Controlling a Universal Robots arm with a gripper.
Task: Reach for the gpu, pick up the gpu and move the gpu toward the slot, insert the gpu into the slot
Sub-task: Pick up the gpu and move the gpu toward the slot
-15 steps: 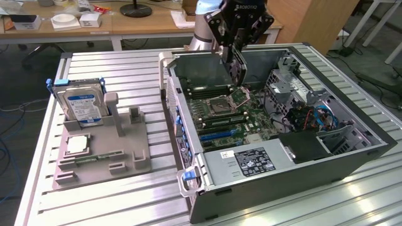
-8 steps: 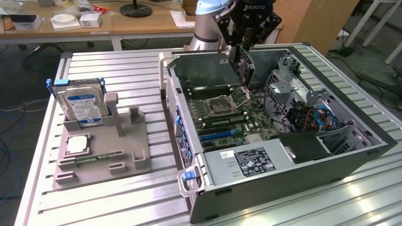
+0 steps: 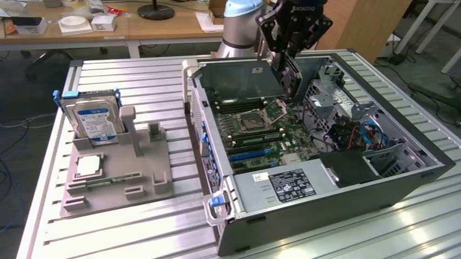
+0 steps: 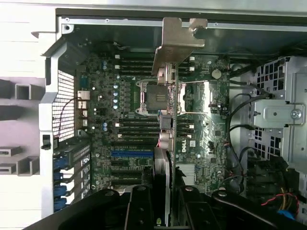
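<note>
1. Exterior view: the jaws are closed tight on the gpu [image 3: 286,78], gripping its top edge.
2. The gpu hangs upright over the green motherboard [image 3: 270,132] inside the open computer case [image 3: 324,216].

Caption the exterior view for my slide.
End effector holds the gpu upright above the motherboard inside the open computer case.
</note>
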